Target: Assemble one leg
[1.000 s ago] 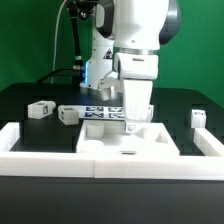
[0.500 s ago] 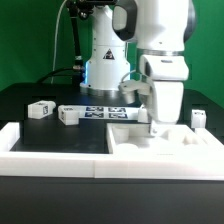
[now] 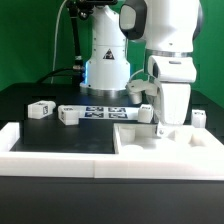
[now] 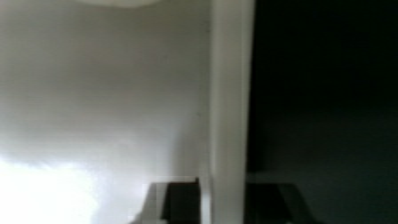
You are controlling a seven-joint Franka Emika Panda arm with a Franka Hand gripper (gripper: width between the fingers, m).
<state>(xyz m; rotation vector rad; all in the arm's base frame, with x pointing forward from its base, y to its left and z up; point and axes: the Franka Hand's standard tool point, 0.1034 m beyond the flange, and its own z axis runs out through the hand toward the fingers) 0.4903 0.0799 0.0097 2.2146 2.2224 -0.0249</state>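
Four small white legs with tags lie on the black table: one (image 3: 40, 109) and a second (image 3: 68, 115) at the exterior view's left, a third (image 3: 199, 118) beside the arm, a fourth at the far right. My gripper (image 3: 168, 127) is down on the far edge of the wide flat white panel (image 3: 150, 142), not on a leg. In the wrist view the two dark fingers (image 4: 178, 203) straddle the panel's edge (image 4: 228, 110), with my gripper (image 4: 224, 205) shut on it. The panel's surface (image 4: 107, 110) fills one side and black table the other.
The long white border rail (image 3: 50, 150) runs along the table's front, with raised ends at both sides. The panel lies against its right corner. The marker board (image 3: 105, 111) lies in front of the robot base.
The arm has moved toward the exterior view's right, and the white panel has slid with it along the rail into the right corner. The legs have not moved.
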